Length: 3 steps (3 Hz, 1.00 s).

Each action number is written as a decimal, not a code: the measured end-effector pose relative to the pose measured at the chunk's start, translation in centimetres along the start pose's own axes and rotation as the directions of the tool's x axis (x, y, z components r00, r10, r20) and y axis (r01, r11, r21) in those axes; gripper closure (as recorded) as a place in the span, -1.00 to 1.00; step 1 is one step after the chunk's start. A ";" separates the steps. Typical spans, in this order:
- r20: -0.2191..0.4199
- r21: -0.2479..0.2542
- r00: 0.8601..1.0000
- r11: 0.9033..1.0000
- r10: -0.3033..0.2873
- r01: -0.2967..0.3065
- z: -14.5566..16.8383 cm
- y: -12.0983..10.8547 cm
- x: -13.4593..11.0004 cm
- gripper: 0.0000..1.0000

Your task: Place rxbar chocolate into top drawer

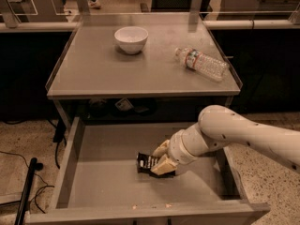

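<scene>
The gripper [161,159], low in the top drawer [75,172], hid the right end of the rxbar chocolate [146,161], whose lettering was too small to read. The arm [243,135] ran off the right edge; the drawer's front was cut by the bottom edge

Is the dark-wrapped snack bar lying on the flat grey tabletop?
No, the dark-wrapped snack bar is down inside the open grey metal drawer, right at the gripper.

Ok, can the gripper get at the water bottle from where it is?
Probably, but not directly. The gripper sits low in the top drawer by the rxbar chocolate, so it must rise past the tabletop edge. The water bottle lies in the open, apart from the bowl.
</scene>
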<state>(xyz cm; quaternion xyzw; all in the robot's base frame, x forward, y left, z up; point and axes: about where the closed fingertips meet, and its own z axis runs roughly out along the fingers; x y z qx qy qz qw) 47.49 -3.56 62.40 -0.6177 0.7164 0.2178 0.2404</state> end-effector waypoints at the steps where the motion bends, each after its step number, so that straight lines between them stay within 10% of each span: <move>1: 0.000 0.000 1.000 1.000 0.000 0.000 0.0 0.0 0.0 -0.63; 3: 0.000 0.000 1.000 1.000 0.000 0.000 0.0 0.0 0.0 -1.00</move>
